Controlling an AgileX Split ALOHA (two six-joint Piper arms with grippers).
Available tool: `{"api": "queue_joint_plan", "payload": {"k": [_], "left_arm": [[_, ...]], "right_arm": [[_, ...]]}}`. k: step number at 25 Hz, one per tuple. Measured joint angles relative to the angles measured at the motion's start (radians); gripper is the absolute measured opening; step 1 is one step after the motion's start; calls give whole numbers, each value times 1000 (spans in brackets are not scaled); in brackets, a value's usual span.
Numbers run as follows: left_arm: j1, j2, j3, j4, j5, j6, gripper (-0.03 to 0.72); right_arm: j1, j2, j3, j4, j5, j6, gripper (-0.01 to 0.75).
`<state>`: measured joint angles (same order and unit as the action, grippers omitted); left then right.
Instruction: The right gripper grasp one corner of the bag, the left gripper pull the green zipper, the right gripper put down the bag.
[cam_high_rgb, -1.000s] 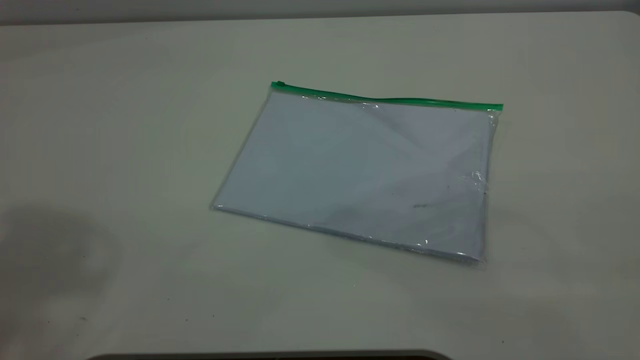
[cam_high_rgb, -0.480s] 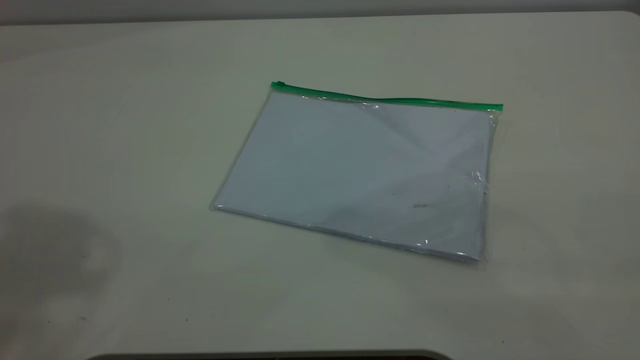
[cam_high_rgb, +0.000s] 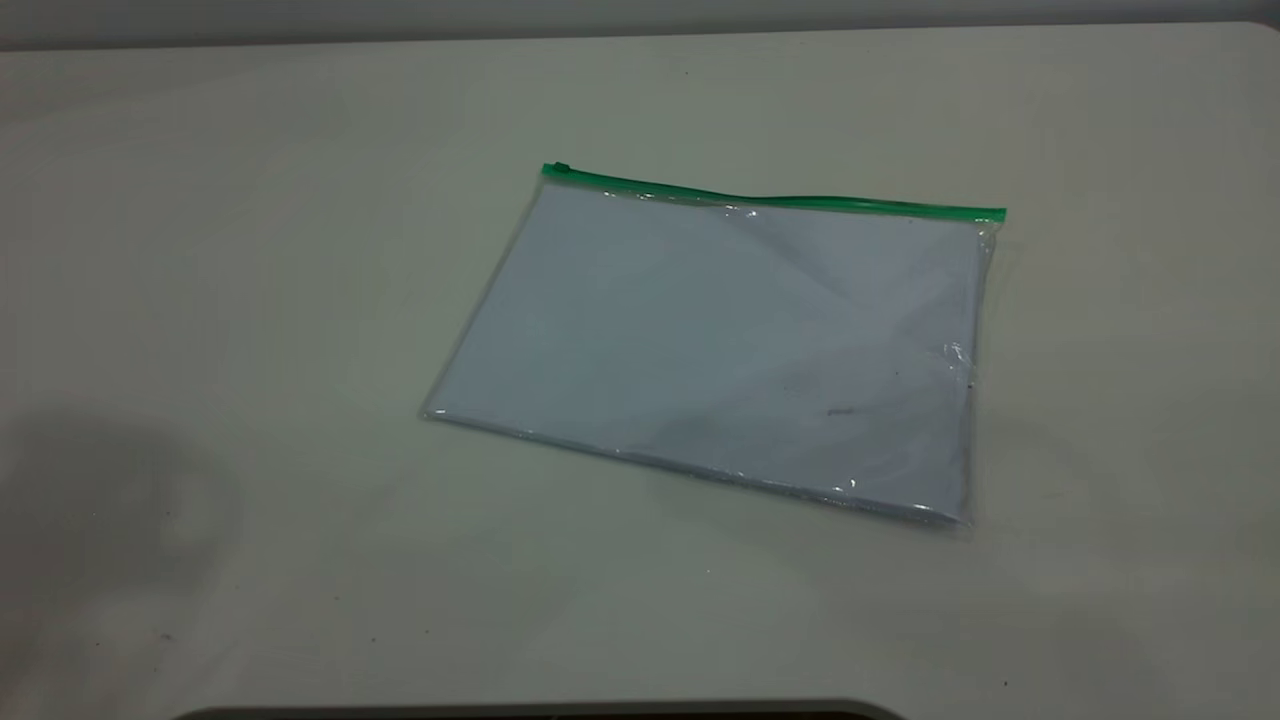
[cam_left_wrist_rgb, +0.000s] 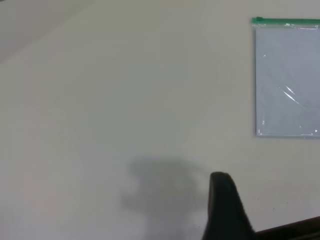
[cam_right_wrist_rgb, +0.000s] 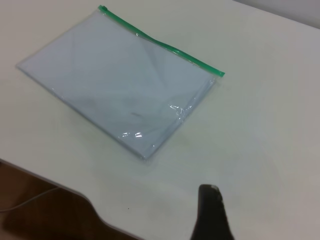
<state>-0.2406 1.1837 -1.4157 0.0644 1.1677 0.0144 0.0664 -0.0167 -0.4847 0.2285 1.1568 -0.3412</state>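
- You have the flat, clear plastic rectangular bag (cam_high_rgb: 720, 345) with white paper sheets inside lying flat on the pale cream tabletop (cam_high_rgb: 250, 250), a little right of centre in the exterior view.
- Its long axis runs roughly left to right in the exterior view, skewed so the right end sits slightly nearer the camera than the left.
- The thin bright green plastic zipper strip (cam_high_rgb: 770, 197) edges the far long side, away from the camera; the small green slider tab (cam_high_rgb: 560, 168) sits at the strip's left end.
- The strip bows up slightly near its middle; the plastic shows creases and glints toward the bag's right short edge.
- Nothing touches the bag; all four corners rest on the tabletop.
- Your left gripper (cam_left_wrist_rgb: 225, 207), a plain black tapered tip, shows only in the left wrist view, well apart from the bag (cam_left_wrist_rgb: 287, 77) over bare tabletop. One finger is visible, so you cannot tell whether it is parted or closed.
- Your right gripper (cam_right_wrist_rgb: 211, 212) likewise shows a single black finger in the right wrist view, near the tabletop's front edge and clear of the bag (cam_right_wrist_rgb: 120, 80); its state cannot be told either.
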Motion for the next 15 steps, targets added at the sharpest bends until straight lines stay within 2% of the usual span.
{"api": "queue_joint_plan", "payload": {"k": [15], "left_arm": [[0, 0, 0, 0, 0, 0, 523]], "right_arm": [[-38, 0, 0, 0, 0, 0, 574]]}}
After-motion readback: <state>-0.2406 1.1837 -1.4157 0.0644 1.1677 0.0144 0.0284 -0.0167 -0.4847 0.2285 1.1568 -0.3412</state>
